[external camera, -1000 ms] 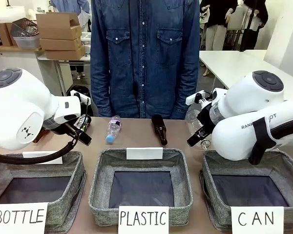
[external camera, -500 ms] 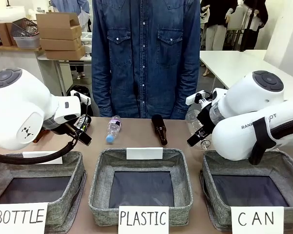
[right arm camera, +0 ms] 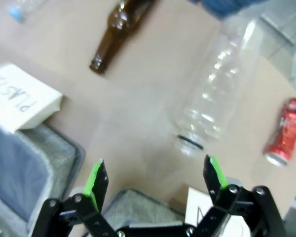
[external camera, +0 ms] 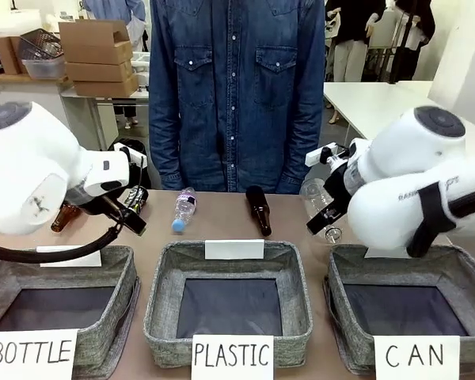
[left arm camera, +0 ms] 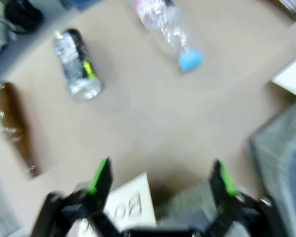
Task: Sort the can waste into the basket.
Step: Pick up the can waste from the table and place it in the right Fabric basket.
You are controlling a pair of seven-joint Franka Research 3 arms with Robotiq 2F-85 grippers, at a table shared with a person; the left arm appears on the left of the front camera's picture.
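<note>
The black and silver can (left arm camera: pixel 77 65) lies on its side on the brown table, ahead and to the left of my open left gripper (left arm camera: pixel 160 180). In the front view this can (external camera: pixel 135 197) shows just behind the left gripper (external camera: pixel 137 224). In the right wrist view the shiny red can (right arm camera: pixel 284 131) lies at the far right, apart from my open right gripper (right arm camera: pixel 155 180). Neither gripper has anything between its fingers. The grey basket signed "CAN" (external camera: pixel 338 294) stands at the front right, under the right arm.
A clear plastic bottle (right arm camera: pixel 217 89) lies straight ahead of the right gripper, with a brown glass bottle (right arm camera: pixel 121 34) beyond. A blue-capped plastic bottle (left arm camera: pixel 170 29) and another brown bottle (left arm camera: pixel 15 126) flank the black can. Baskets signed "PLASTIC" (external camera: pixel 166 317) and "BOTTLE" (external camera: pixel 119 313) stand in front. A person stands behind the table.
The left arm has shifted a little to the left and the right arm a little to the right and up. Both grippers stay open and the cans lie as before.
</note>
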